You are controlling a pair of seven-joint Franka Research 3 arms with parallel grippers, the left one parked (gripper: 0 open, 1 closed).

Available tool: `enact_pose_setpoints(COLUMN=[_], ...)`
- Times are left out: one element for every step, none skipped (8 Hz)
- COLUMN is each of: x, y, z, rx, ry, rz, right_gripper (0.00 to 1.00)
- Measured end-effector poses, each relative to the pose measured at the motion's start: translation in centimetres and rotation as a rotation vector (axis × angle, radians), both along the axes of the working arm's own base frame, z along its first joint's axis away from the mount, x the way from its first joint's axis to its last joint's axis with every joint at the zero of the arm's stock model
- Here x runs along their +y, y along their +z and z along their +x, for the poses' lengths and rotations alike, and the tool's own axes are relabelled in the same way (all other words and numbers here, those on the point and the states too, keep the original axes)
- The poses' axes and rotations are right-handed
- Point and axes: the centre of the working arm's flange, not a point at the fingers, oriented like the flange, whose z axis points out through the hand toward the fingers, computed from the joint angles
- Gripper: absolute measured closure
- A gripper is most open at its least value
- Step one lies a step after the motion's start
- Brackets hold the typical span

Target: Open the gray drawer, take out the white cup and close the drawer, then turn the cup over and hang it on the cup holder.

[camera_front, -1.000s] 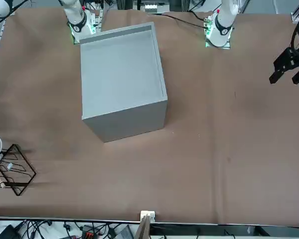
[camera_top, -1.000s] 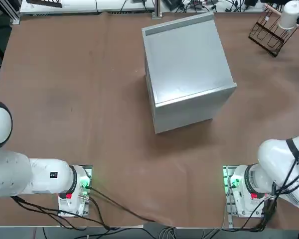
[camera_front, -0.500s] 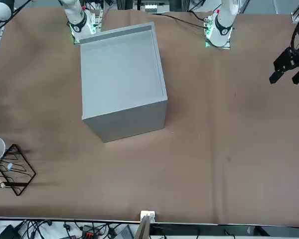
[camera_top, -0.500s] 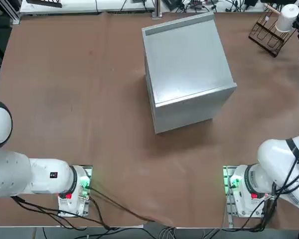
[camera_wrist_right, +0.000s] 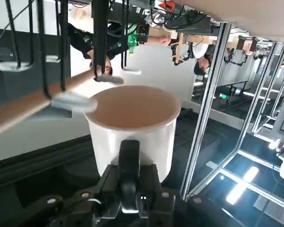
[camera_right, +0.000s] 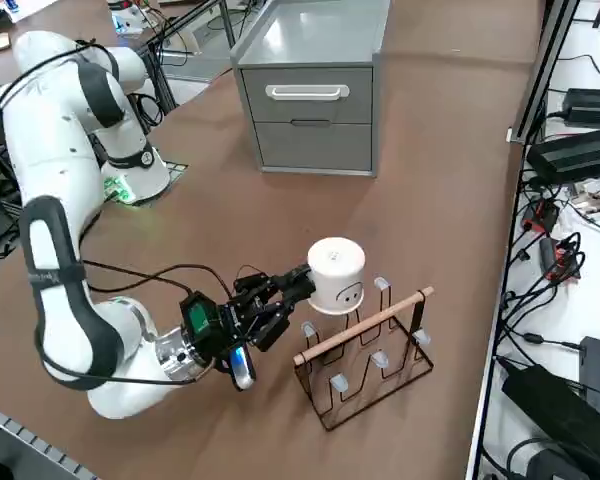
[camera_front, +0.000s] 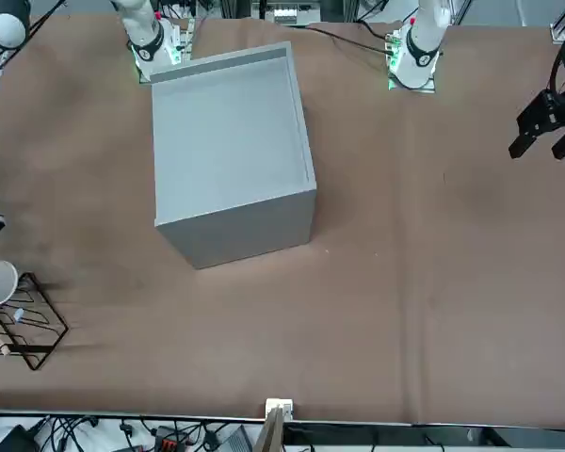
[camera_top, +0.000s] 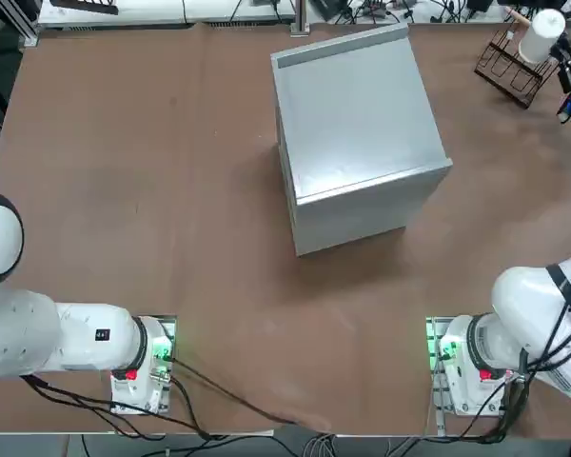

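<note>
Brown tabletop (camera_right: 450, 200) with one cabinet (camera_right: 315, 120), one rack (camera_right: 365, 362)

Right arm (camera_right: 65, 230) outstretched, elbow bent, hand (camera_right: 298, 282) closed

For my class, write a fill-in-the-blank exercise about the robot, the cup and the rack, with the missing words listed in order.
The right gripper holds the white cup by its ____. The cup is turned upside ____. The peg rack has a light wooden ____ across its top. Both drawers of the gray cabinet are ____.

Missing words: handle; down; bar; closed.
</note>
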Motion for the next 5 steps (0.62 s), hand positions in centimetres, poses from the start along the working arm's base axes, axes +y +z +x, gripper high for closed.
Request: enact_pose_setpoints(x=[0.10, 0.03, -0.06, -0.09, -0.03], y=[-0.51, -0.31, -0.06, -0.04, -0.14], z=[-0.04, 0.05, 0.22, 0.40, 0.61], rx=[-0.001, -0.005, -0.007, -0.004, 0.003], ry=[-0.003, -0.004, -0.007, -0.014, -0.022], rz=[0.009, 0.007, 0.001, -0.003, -0.006], right_gripper=[0.81, 0.81, 0.81, 0.81, 0.81])
